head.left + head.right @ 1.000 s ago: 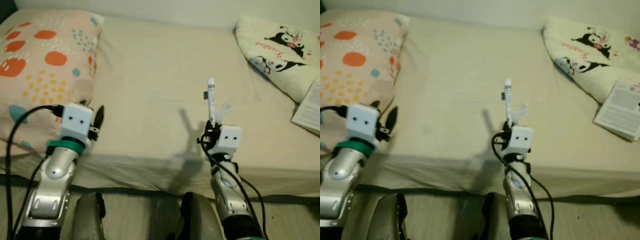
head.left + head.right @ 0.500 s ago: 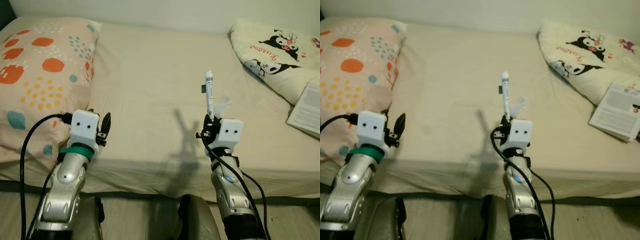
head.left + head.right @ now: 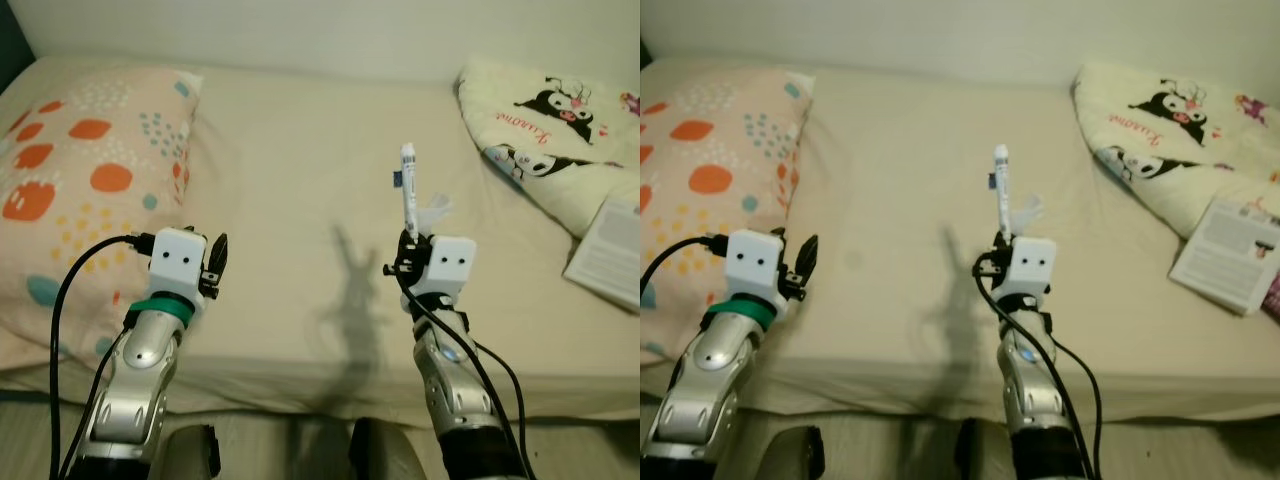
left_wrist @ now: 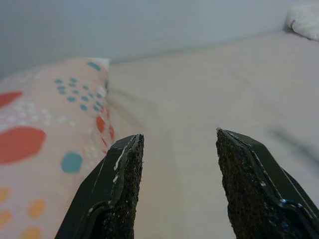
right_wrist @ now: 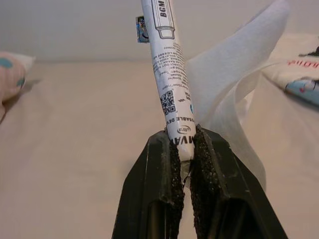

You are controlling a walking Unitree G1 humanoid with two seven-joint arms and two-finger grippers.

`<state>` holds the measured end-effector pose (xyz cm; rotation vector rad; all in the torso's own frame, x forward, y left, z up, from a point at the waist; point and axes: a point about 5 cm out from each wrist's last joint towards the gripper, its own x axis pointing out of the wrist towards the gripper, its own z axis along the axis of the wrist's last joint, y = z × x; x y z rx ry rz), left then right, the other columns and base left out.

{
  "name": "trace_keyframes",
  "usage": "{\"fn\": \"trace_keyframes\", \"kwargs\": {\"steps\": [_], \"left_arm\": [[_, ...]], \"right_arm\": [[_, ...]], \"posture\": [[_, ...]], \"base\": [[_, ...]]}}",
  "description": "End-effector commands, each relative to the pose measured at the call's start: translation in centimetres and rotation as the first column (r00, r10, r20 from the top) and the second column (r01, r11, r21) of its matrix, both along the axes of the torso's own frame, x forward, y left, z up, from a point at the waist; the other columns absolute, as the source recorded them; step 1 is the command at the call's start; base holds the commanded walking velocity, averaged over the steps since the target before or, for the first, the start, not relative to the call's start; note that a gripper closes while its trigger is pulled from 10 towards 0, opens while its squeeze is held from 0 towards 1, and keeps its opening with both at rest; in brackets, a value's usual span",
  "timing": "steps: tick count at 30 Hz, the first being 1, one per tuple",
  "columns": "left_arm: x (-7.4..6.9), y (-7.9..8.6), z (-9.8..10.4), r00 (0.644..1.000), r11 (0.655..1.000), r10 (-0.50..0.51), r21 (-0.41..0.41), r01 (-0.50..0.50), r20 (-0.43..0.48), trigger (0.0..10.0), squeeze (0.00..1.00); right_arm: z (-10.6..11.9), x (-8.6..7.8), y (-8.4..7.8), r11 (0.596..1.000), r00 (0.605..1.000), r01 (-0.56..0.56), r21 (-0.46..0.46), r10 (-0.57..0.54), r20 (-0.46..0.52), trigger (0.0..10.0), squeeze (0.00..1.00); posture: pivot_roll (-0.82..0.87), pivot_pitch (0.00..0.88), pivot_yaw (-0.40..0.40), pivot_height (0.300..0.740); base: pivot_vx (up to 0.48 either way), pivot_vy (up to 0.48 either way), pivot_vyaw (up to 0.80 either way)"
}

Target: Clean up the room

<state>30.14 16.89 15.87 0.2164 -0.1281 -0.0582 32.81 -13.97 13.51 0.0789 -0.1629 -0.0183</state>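
As the head cam has tipped up since 1 s ago, more bed (image 3: 300, 150) shows. Eye views: right gripper (image 3: 408, 240) still clamps a white tube (image 3: 408, 185) w/ tissue (image 5: 234, 84), upright. Left wrist: left gripper (image 4: 174, 149) spread, holding nothing, by pillow (image 3: 80, 190). Prob. carrying trash off.

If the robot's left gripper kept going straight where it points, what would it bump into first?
Probably the beige bed sheet. The open left gripper points across the bed, with the spotted peach pillow off to one side; depth is hard to judge.
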Motion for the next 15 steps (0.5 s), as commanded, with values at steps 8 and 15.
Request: {"fn": "trace_keyframes", "kwargs": {"steps": [8,15], "left_arm": [[-0.05,0.54,-0.55,1.0,0.999,0.024,0.035,-0.024,-0.012,10.0,0.0],[0.0,0.79,-0.72,0.999,0.998,0.036,0.043,-0.035,-0.019,10.0,0.0]], "right_arm": [[-0.77,-0.14,0.06,1.0,0.999,0.01,0.012,-0.01,-0.037,10.0,0.0],[-0.98,-0.16,0.08,1.0,0.999,0.013,0.012,-0.012,-0.045,10.0,0.0]], "posture": [[0.12,0.0,-0.033,0.692],[0.12,0.0,-0.033,0.716]], "base": [[0.0,0.0,0.0],[0.0,0.0,0.0]]}}
